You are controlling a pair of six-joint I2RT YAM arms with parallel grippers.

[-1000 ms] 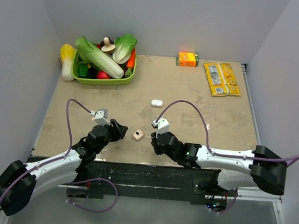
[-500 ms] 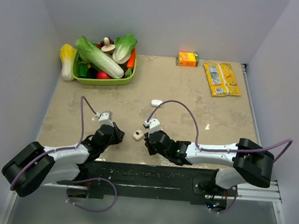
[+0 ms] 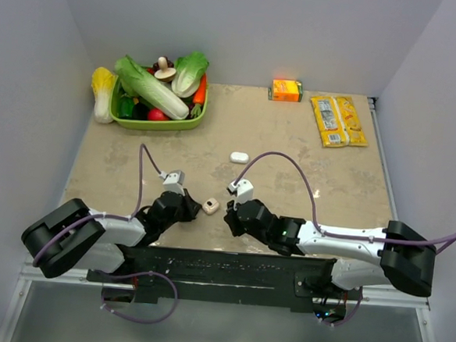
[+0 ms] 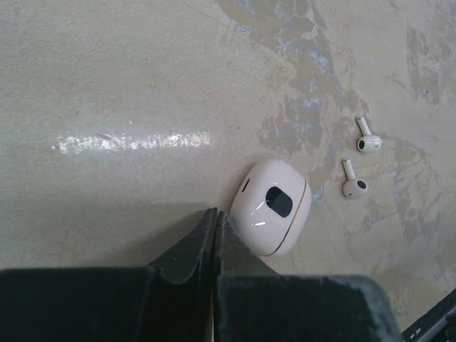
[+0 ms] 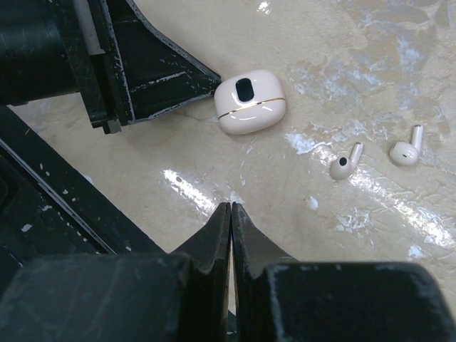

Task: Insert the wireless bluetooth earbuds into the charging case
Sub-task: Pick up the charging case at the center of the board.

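The charging case [image 4: 271, 206] is a glossy white oval with a dark oval window, lying on the tabletop; it also shows in the top view [image 3: 211, 206] and the right wrist view [image 5: 251, 102]. Two tiny white earbuds [image 4: 368, 142] [image 4: 354, 187] lie just right of it, also shown in the right wrist view [image 5: 345, 162] [image 5: 405, 149]. My left gripper [image 4: 215, 212] is shut and empty, its tips right beside the case's left side [image 3: 196, 209]. My right gripper [image 5: 231, 206] is shut and empty, a short way from the case and earbuds [image 3: 231, 217].
A second small white oval object [image 3: 239, 157] lies mid-table. A green basket [image 3: 157, 124] of vegetables stands at the back left, an orange box [image 3: 287, 90] at the back centre and a yellow packet [image 3: 338, 121] at the back right. Walls close in on three sides.
My left gripper has moved right, up to the case. My right gripper went toward the case, then drew back slightly to the right. Both have closed.
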